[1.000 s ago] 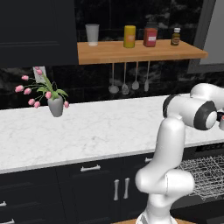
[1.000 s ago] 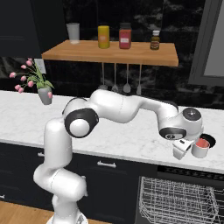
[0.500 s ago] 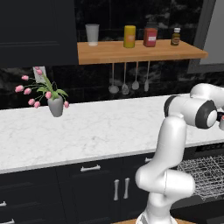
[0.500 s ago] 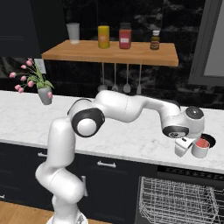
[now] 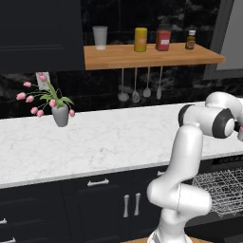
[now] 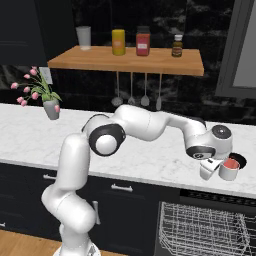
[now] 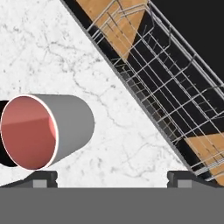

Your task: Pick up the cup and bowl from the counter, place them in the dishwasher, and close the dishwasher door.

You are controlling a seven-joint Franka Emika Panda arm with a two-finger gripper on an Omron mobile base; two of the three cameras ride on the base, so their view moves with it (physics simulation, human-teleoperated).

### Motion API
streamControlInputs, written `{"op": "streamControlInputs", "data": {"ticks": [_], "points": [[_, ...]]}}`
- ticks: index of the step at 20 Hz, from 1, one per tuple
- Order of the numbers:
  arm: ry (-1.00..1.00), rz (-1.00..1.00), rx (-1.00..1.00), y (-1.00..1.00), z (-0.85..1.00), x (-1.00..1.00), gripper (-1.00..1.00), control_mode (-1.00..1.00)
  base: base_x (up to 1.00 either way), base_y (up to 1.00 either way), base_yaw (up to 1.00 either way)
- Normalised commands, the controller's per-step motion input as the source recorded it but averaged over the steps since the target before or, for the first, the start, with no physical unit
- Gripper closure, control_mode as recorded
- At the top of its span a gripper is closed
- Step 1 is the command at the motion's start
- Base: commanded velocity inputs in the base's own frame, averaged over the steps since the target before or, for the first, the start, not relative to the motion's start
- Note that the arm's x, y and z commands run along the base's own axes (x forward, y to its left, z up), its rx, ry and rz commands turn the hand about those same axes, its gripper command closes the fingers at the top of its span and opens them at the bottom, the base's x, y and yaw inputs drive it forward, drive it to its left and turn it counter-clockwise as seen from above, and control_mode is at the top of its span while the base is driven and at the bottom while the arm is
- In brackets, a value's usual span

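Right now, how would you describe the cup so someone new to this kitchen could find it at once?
Follow the white marble counter to its right end, above the open dishwasher with its wire rack. The cup stands there near the front edge, just beside the open gripper. It is small and grey outside with a red inside; a dark round thing behind it is too hidden to name.

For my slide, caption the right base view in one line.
Open gripper hovers beside the grey, red-lined cup on the marble counter, above the dishwasher and its pulled-out wire rack.
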Motion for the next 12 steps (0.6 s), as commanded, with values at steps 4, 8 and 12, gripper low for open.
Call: {"op": "streamControlInputs", "data": {"ticks": [4, 8, 12], "points": [[0.0, 0.0, 0.0, -0.22, -0.2, 0.24, -1.0, -1.0, 0.0, 0.0, 0.0], [0.01, -0.01, 0.0, -0.37, -0.16, 0.21, -1.0, -1.0, 0.0, 0.0, 0.0], [0.02, -0.02, 0.0, -0.4, -0.14, 0.15, -1.0, -1.0, 0.0, 0.0, 0.0]]}}
